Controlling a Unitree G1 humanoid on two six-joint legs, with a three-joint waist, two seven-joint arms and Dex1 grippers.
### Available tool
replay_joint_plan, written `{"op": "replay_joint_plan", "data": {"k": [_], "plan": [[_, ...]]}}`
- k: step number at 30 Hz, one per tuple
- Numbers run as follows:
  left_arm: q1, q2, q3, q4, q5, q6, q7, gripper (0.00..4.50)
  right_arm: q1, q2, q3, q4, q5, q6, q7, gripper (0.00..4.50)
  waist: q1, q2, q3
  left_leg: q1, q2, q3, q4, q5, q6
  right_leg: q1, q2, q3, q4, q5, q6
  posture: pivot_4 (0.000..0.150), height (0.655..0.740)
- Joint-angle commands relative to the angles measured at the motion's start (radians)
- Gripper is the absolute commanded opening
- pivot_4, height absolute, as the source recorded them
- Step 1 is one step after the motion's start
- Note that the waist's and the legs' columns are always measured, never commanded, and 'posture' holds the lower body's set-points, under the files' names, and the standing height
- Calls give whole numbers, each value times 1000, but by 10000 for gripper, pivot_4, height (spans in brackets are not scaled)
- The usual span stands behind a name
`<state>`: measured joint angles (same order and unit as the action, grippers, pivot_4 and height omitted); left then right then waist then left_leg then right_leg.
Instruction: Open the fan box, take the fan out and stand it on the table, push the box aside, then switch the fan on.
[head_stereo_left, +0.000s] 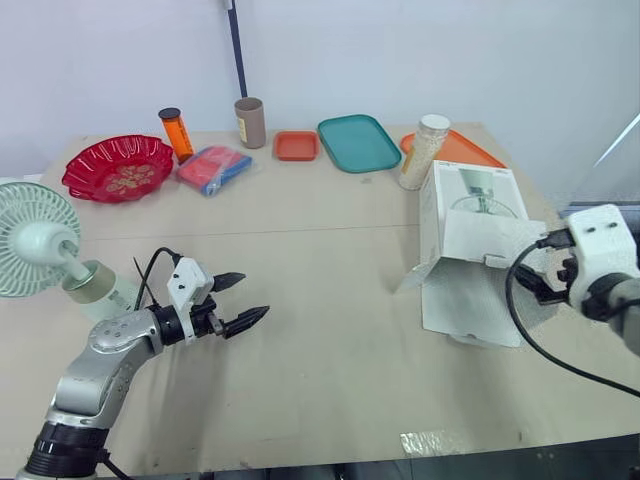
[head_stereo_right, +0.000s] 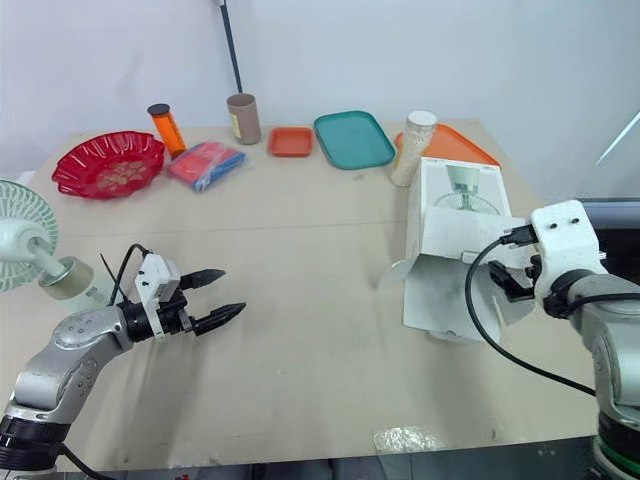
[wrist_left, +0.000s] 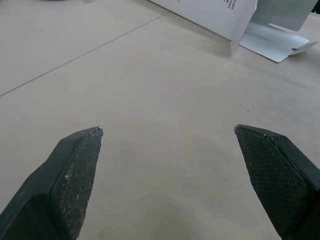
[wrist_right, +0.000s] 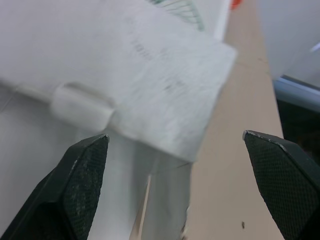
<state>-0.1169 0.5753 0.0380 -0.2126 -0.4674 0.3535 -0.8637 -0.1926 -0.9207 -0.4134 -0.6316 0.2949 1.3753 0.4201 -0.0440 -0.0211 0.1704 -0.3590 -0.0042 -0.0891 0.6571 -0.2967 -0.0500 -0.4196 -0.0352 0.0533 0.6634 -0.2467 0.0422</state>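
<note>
The white fan box (head_stereo_left: 470, 225) lies at the table's right with its near end flaps open, one flap (wrist_right: 150, 65) hanging forward. The pale green fan (head_stereo_left: 35, 240) stands upright on its base at the table's left edge. My right gripper (head_stereo_left: 533, 283) is open at the box's open end, its fingers on either side of the flap (head_stereo_right: 450, 285) without closing on it. My left gripper (head_stereo_left: 254, 296) is open just above the bare tabletop, right of the fan and pointing toward the box (wrist_left: 210, 15). Nothing is between its fingertips (wrist_left: 82, 145).
Along the back stand a red bowl (head_stereo_left: 118, 165), an orange bottle (head_stereo_left: 176, 133), a brown cup (head_stereo_left: 250, 122), a blue and red packet (head_stereo_left: 213, 167), a small orange tray (head_stereo_left: 296, 146), a teal tray (head_stereo_left: 358, 142), a jar of white grains (head_stereo_left: 424, 150) and an orange tray (head_stereo_left: 470, 152).
</note>
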Motion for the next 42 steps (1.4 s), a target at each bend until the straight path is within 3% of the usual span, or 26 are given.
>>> {"op": "replay_joint_plan", "data": {"k": [1, 6, 11, 19, 24, 30, 33, 42], "plan": [[-12, 13, 19, -7, 6, -19, -7, 45000, 102, -63, -5, -151, 112, -97, 192, 44283, 0, 0, 0, 0, 0, 0, 0, 0, 0, 0, 0, 0, 0, 0, 0, 1500, 7400], [-9, 3, 28, -21, 4, -22, 6, 45000, 157, -60, -35, -182, 184, -336, 375, 44283, 0, -1, 0, 2, 0, 1, 0, 0, 0, 2, 0, 1, 0, 0, 1, 1500, 7400], [26, -12, 32, -50, 35, -76, 34, 45000, -13, 76, 30, -111, 358, -498, 465, 44283, -3, -3, 1, 4, 1, 1, 1, -1, 1, 3, 1, 2, 0, -1, 1, 1500, 7400], [196, 2, 96, -219, 17, -85, 72, 45000, -315, 175, 299, 234, 274, -713, 539, 44283, -1, -6, 3, 5, 1, 2, 0, -1, 1, 4, 0, 2, -1, 0, 0, 1500, 7400], [315, -18, 160, -333, 7, -59, 150, 45000, -372, 227, 419, 393, 214, -837, 620, 44283, 2, -5, 3, 5, 1, 2, 0, -1, 2, 4, -1, 2, -1, -1, 0, 1500, 7400], [464, -64, 122, -467, 68, -71, 243, 45000, -429, 308, 500, 496, 166, -929, 658, 44283, 2, -5, 3, 5, 1, 1, 0, -1, 2, 4, -1, 1, -1, 0, 0, 1500, 7400], [594, -111, 149, -533, 90, -118, 283, 45000, -478, 340, 524, 548, 154, -950, 680, 44283, -4, -5, 3, 5, 1, 4, 0, -1, 2, 3, -1, 3, -1, 0, 0, 1500, 7400], [761, -311, 320, -524, 129, -278, 444, 45000, -554, 420, 582, 671, 144, -1025, 800, 44283, 0, -5, 3, 6, 1, 2, 1, -2, 1, 5, -1, 1, -1, 0, 0, 1500, 7400]]}}
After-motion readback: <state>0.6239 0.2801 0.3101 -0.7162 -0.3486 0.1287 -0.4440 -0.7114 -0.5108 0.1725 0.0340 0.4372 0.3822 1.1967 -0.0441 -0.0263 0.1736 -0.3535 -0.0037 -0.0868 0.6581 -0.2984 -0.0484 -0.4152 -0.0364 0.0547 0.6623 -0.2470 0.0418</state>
